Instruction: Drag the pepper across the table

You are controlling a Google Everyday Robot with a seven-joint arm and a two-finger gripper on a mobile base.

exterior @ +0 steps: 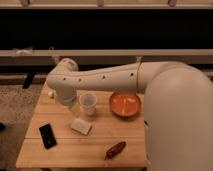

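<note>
1. Pepper (115,149): small, elongated, dark red-brown and glossy, with a highlight along its upper side.
2. Pepper shape: the body is broader at the upper-right end and narrows toward the lower-left end, where it looks darker. Whether a stem is present cannot be told.
3. Pepper orientation: it lies flat, with its long axis on a diagonal from lower left to upper right. The narrow end points at the near edge of the table (60,150).
4. Pepper location: it sits on the near right part of the light wooden plank top, close to the front edge. It is below the orange bowl (125,104) and well apart from it. Nothing touches it.
5. Gripper (74,107): it hangs down from the bend of the white arm (100,77) over the far left part of the table. It is just left of a clear plastic cup (88,103) and above a pale rectangular block (81,126). Whether the claw is open or closed cannot be told. It is well apart from the pepper.
6. Other items: a black phone (48,136) lies flat near the left front, and a small white object (51,93) sits near the far left edge.
</note>
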